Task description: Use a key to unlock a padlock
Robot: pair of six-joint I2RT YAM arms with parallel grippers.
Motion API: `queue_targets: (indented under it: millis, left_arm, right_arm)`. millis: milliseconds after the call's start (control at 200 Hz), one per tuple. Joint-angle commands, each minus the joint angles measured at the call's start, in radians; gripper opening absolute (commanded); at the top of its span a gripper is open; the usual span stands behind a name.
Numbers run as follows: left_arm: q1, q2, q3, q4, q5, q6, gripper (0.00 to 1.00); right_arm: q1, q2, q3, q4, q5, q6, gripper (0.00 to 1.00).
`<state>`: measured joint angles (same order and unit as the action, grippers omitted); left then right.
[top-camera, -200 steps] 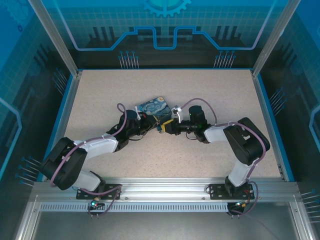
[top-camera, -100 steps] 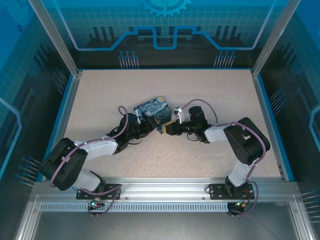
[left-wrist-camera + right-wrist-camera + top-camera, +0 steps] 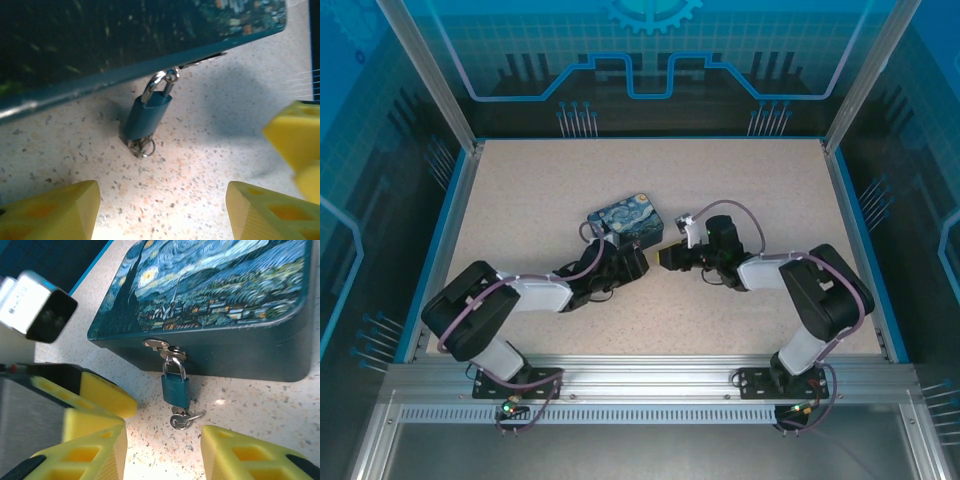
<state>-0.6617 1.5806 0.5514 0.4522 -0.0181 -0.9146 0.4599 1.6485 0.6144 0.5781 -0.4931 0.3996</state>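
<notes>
Overhead, the painted tin point(image 3: 626, 222) lies near the middle of the table point(image 3: 520, 190), and both arms reach to its near side. The left gripper point(image 3: 634, 262) and the right gripper point(image 3: 667, 258) face each other just in front of the tin's near right corner.

From the left wrist, the padlock point(image 3: 148, 116) hangs by its shackle from the hasp point(image 3: 200, 59) on the tin's side wall. Its long axis is tilted: the shackle end is up against the tin and the body slants down-left to the table. The key point(image 3: 141, 146) sits at the body's lower end, touching it. The left gripper point(image 3: 160, 212) is wide open with bare table between its yellow fingers point(image 3: 50, 212), and it holds nothing. The padlock stands ahead of that gap, apart from both fingers.

From the right wrist, the padlock point(image 3: 175, 386) stands almost upright in the picture, shackle at the top through the hasp point(image 3: 162, 346), body pointing down toward the gripper. The key point(image 3: 181, 420) lies on the table at its bottom end. The right gripper point(image 3: 162, 455) is parted and grips nothing. The key lies just ahead of the gap, near one finger point(image 3: 250, 455) but apart from it. A yellow finger of the left gripper point(image 3: 102, 395) is near the padlock's other side, not touching.
</notes>
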Motion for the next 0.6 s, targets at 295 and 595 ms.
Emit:
queue_targets:
  millis: [295, 595]
  left_arm:
    - [-0.028, 0.104, 0.076, 0.071, -0.201, 0.128, 0.67]
    - [-0.028, 0.169, 0.114, 0.096, -0.235, 0.138, 0.63]
  right_arm:
    - [-0.045, -0.096, -0.059, -0.019, 0.025, -0.032, 0.44]
    - [-0.055, -0.124, -0.076, -0.023, 0.025, -0.042, 0.44]
